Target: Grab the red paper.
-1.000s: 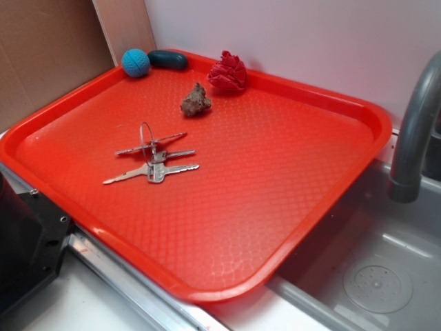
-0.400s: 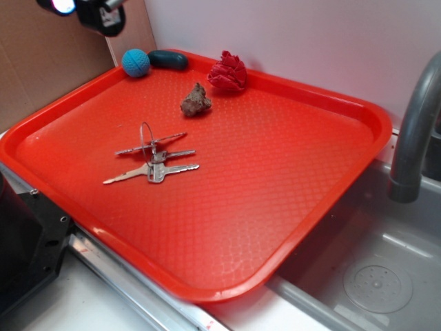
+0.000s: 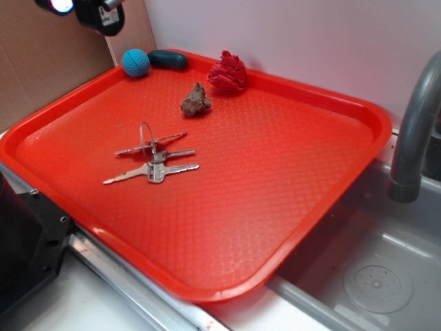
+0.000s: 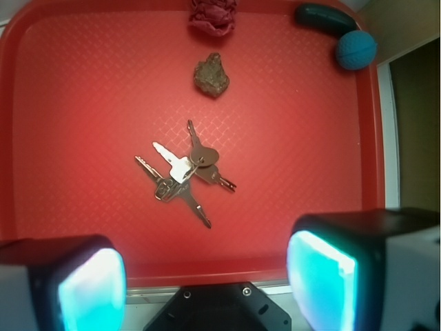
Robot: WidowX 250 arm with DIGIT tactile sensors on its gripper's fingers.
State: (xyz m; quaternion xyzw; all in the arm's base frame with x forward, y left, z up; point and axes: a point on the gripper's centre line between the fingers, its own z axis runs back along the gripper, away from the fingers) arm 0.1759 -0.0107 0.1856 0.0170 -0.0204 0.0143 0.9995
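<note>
Red paper [image 4: 212,15] — well beyond gripper [image 4: 207,283]

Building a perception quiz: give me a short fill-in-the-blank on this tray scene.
1. The red paper lies at the tray's ____ edge, by the wall.
2. The brown rock lies between the red paper and the ____.
3. Beside the blue ball lies a dark ____ object.
4. The gripper's fingers are ____.

Missing: far; keys; green; open
</note>
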